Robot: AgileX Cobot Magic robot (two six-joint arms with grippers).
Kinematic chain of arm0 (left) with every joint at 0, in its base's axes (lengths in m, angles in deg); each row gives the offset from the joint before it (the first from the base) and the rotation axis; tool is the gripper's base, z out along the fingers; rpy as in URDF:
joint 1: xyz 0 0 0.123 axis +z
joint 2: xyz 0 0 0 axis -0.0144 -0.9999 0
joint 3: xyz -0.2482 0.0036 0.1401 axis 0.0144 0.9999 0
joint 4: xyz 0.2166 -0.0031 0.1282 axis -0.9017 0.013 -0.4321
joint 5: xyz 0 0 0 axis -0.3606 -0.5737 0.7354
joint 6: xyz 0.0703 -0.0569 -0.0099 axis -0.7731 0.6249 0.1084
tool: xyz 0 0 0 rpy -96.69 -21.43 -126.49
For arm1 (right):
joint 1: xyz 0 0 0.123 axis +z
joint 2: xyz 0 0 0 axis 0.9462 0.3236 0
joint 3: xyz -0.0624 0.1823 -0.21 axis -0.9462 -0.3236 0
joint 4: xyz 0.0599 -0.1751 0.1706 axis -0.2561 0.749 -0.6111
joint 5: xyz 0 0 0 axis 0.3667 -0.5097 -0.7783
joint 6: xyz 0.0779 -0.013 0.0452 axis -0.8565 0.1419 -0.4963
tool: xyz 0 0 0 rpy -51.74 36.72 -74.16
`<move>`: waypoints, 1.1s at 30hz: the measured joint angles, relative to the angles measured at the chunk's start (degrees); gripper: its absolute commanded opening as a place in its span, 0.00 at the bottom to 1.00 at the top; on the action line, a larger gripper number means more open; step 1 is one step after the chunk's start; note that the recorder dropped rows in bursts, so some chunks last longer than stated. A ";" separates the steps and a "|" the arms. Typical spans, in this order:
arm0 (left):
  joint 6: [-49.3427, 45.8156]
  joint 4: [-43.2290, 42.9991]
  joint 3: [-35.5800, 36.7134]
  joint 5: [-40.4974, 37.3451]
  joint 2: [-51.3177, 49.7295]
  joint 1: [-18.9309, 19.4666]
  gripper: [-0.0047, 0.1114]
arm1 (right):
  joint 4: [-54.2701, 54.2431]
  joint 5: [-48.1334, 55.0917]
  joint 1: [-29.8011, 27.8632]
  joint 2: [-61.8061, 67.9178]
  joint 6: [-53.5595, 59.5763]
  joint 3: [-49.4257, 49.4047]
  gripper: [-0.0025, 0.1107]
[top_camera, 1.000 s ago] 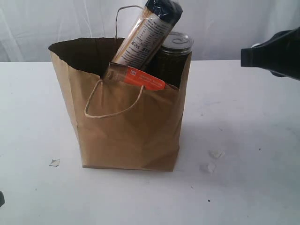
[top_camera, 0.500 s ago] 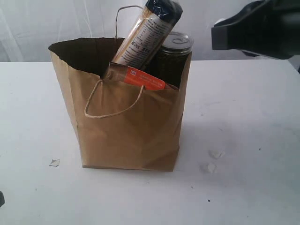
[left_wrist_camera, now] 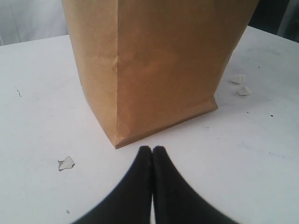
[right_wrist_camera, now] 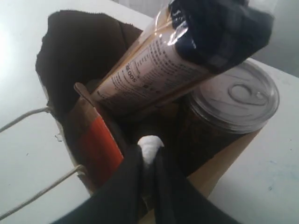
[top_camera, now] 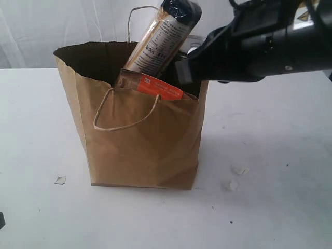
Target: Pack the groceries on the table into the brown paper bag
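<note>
White table (top_camera: 270, 155) | right gripper (top_camera: 181, 71) above brown paper bag (top_camera: 140, 148), beside can (right_wrist_camera: 233, 100)

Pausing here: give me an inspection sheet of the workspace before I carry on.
Surface: white table, faint specks.
Job's things: brown paper bag upright; pasta packet leaning out of its top; brown-orange pouch and pull-tab can inside. Other groceries not seen.
Clutter: white crumbs right of the bag, one left.
Grippers: left gripper shut, empty, raised in front of the bag, clear of it; right gripper shut over the bag's mouth, small white thing at its tips, unidentified.
Cables: possibly one dark loop atop the right arm.
Surroundings: white backdrop.
</note>
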 measured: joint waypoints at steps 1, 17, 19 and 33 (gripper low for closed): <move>0.00 0.00 0.00 0.00 0.00 0.00 0.04 | 0.00 0.00 0.00 0.69 0.00 0.00 0.02; 0.00 0.00 0.00 0.00 0.00 0.00 0.04 | 0.25 -2.63 0.04 6.41 0.43 1.63 0.02; 0.00 0.00 0.00 0.00 0.00 0.00 0.04 | 0.25 -2.52 0.04 7.18 0.43 2.18 0.02; 0.00 0.00 0.00 0.00 0.00 0.00 0.04 | 0.15 0.82 0.04 9.07 0.43 5.40 0.02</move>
